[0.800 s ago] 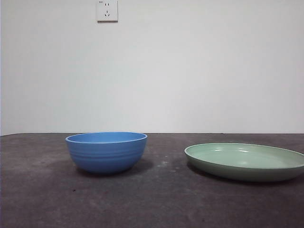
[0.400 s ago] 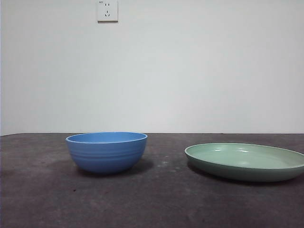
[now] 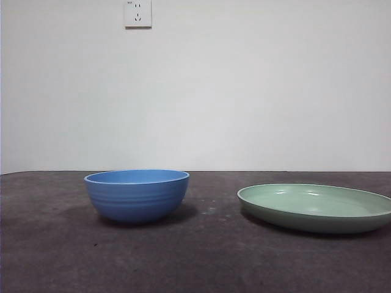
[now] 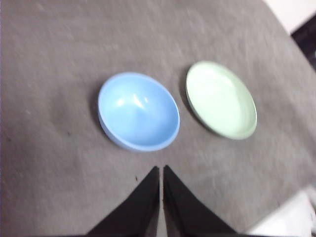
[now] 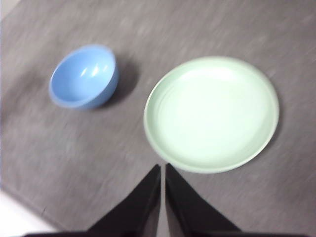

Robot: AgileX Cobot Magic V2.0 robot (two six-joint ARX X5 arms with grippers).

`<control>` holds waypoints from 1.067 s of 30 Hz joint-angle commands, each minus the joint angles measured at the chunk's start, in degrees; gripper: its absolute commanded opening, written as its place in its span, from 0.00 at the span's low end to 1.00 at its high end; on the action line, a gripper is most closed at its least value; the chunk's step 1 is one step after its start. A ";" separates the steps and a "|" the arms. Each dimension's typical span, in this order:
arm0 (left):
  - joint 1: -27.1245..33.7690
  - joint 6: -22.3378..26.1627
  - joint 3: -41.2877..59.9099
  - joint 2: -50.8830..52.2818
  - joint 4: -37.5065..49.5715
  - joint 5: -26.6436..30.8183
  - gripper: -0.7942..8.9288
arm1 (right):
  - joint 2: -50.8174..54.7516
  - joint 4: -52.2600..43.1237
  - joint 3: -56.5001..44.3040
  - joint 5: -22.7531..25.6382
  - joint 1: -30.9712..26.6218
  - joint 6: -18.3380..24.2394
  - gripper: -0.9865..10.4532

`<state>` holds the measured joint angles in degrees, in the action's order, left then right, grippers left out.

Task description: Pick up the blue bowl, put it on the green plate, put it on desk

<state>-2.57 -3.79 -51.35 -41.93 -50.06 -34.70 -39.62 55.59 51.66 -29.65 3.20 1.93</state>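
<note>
Both hands together, high above surface (image 3: 201, 262); we keep left hand (image 4: 161, 170) shut, rise at a tilt, not over blue bowl (image 3: 137, 195) rim, green plate (image 3: 315, 207) beside it.

Bowl (image 3: 137, 195): medium blue, glossy, faint horizontal ridges on the outside, lighter blue inside with white glints. Plate (image 3: 314, 208): pale mint green, plain, darker green under the rim. Surface (image 3: 195, 256): dark grey-brown, matte, mottled. Wall (image 3: 244, 91): plain white, white socket (image 3: 137, 13). Left pincer (image 4: 161, 173) black; right pincer (image 5: 162, 170) black.
</note>
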 commanded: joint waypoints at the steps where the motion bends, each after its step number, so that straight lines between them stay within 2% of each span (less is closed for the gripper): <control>1: -1.77 4.85 -1.79 -1.27 -2.84 -0.39 0.09 | -0.83 1.60 1.22 -0.57 0.96 3.48 0.09; 11: -4.15 5.95 -1.79 -1.60 -4.42 -0.35 0.12 | -1.11 3.13 1.22 -0.44 2.73 3.21 0.10; 13: -4.17 5.92 -1.79 -1.60 -4.39 -0.31 0.19 | -1.11 3.13 1.22 -0.39 2.73 2.95 0.18; 16: -4.17 5.90 -1.79 -1.60 -4.35 -0.28 0.42 | -1.11 3.10 1.22 -0.35 2.73 2.38 0.38; 18: -4.20 5.86 -1.79 -1.60 -4.35 -0.26 0.51 | -1.11 3.04 1.22 -0.35 2.73 2.05 0.40; 32: -4.33 3.98 -1.88 -2.69 -3.87 -0.17 0.52 | -1.11 2.91 1.22 -0.35 2.73 1.68 0.40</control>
<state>-6.68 0.60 -52.01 -43.92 -54.52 -34.72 -40.32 58.98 51.72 -29.89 5.69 4.19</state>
